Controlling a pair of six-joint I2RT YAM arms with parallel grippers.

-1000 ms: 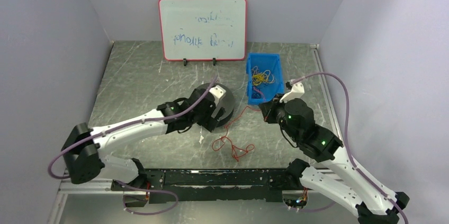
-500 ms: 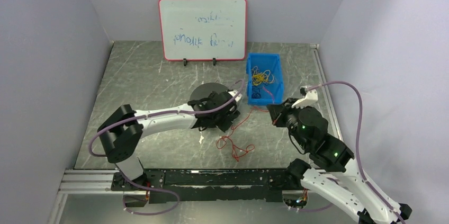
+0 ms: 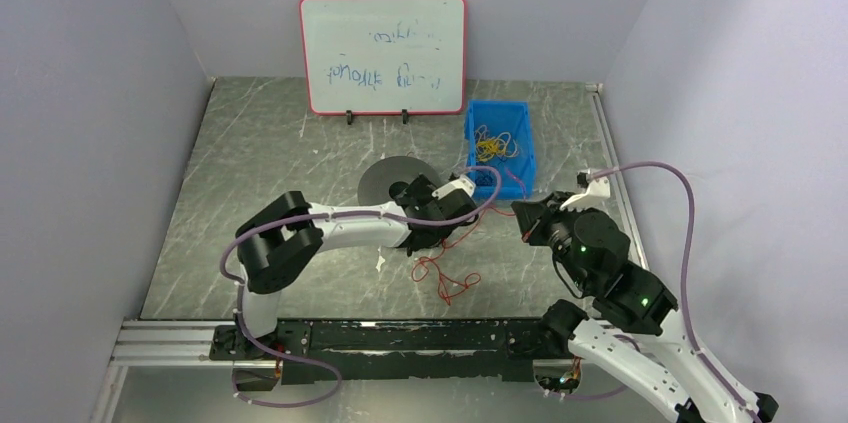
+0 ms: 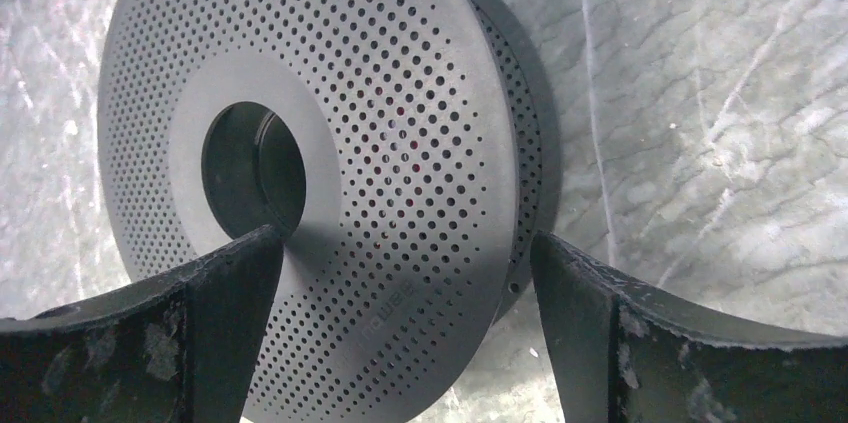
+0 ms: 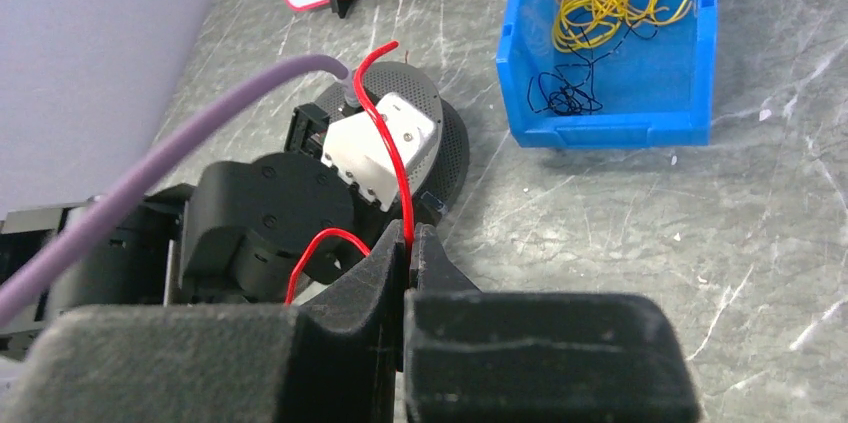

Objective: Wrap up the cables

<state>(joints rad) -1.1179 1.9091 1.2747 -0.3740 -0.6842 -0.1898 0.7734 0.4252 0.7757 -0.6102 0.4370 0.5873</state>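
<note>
- The cables (image 3: pixel 441 271) — very thin red wire — lie in a loose tangle on the tabletop (image 3: pixel 260 143), just near of the black spool (image 3: pixel 385 175). 1 strand runs off to the right.
- The right fingers (image 5: pixel 362 278) are pressed together, pinching that strand.
- The left fingers (image 4: pixel 225 288) are spread wide over the perforated spool — holding nothing.

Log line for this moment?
left gripper open, facing black spool | right gripper shut on red cable | slack loops on table

Overhead looks down; only the left wrist closely faces, seemingly, one spool (image 4: pixel 400 143).
</note>
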